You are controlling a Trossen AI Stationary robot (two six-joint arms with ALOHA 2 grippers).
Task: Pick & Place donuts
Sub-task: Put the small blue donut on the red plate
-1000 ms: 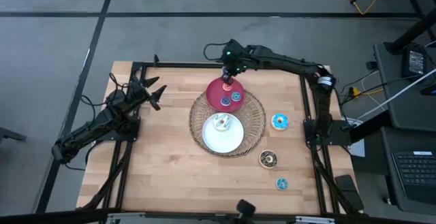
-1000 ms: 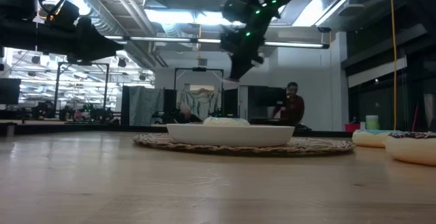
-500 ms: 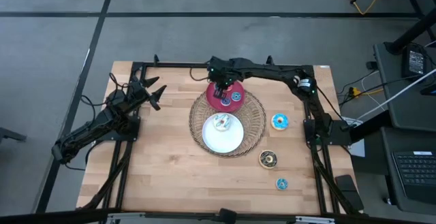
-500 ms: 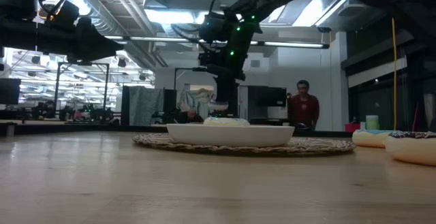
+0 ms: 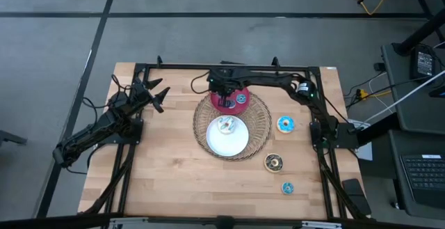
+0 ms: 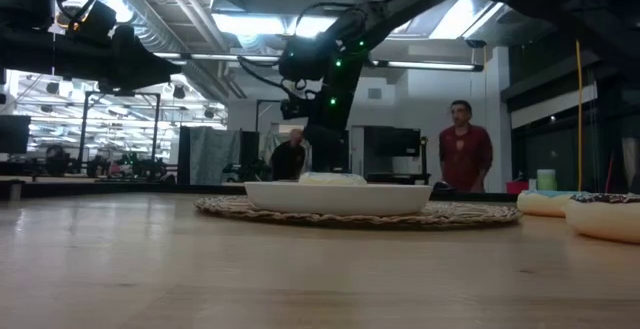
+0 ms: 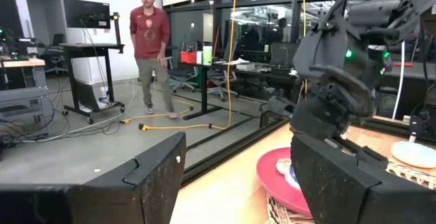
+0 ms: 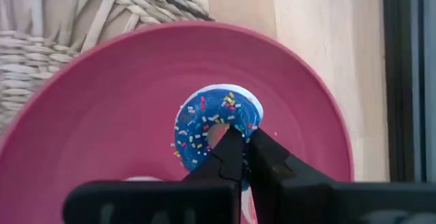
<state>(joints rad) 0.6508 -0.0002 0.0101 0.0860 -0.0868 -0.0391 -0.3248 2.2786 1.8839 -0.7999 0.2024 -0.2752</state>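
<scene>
Presently the blue donut (image 8: 216, 132), iced and scattered with coloured sprinkles, lies flat on the red plate (image 8: 122, 115), off centre toward the rim nearest the bare bench (image 8: 327, 33). The right gripper (image 8: 244, 137) hangs directly over it with its fingers pressed together. The tips sit at the near side of the ring, by its hole. I cannot tell whether they touch the icing, and I see nothing held between them.

Assessment of the step in hand: fingers in that state cannot take the ring. To do it well, I judge that I should part them, straddle one wall of the ring with one tip in the hole, and close gently. The lift should go straight up so the plate is not dragged or tipped.

Containers:
- The red plate rests on the far edge of the wicker tray (image 5: 259, 121). In the high view one blue donut (image 5: 241, 98) shows on it beside the gripper.
- The white plate (image 5: 229, 144) sits in the middle of the tray and holds a white-iced donut (image 5: 224, 124).

Loose on the bench, to the right of the tray:
- a pale blue donut (image 5: 285, 124)
- a dark brown donut (image 5: 273, 162)
- a small blue donut (image 5: 287, 187)

The left gripper (image 5: 154, 93) waits at the left edge of the bench, fingers apart and empty.
</scene>
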